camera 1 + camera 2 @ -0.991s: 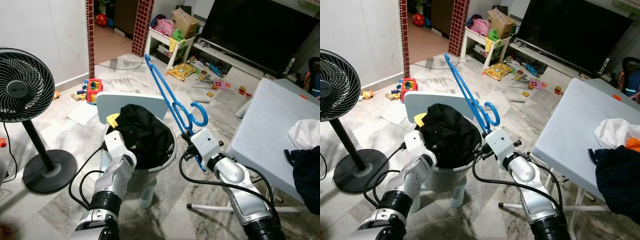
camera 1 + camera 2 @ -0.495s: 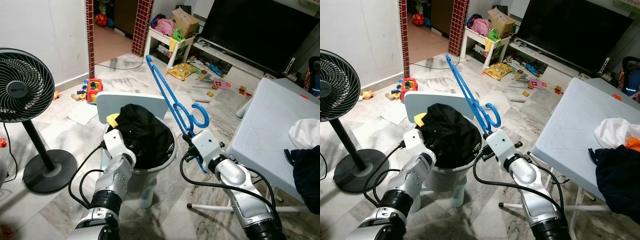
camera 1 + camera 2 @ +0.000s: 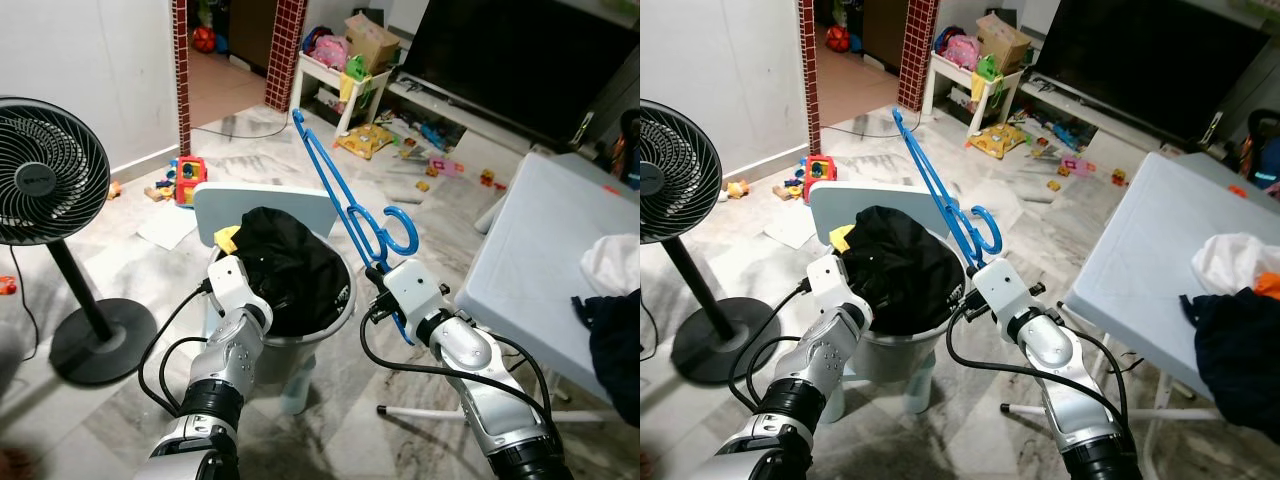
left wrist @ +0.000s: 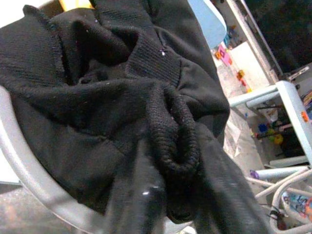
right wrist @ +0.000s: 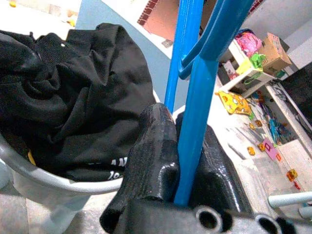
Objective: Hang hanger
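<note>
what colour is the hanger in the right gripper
Blue; the hanger shows best in the right wrist view.

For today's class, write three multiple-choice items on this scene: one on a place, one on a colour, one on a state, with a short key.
1. Where is the black garment?
A. in the grey basket
B. on the table
C. on the floor

2. What colour is the hanger?
A. red
B. blue
C. white

3. What is the right tool doing?
A. hanging open
B. shut on the fan
C. shut on the hanger

Key: 1 A, the garment is heaped inside the basket rim. 2 B, its long bars and hook are blue. 3 C, the right wrist view shows both fingers pressed to the blue bar.
</note>
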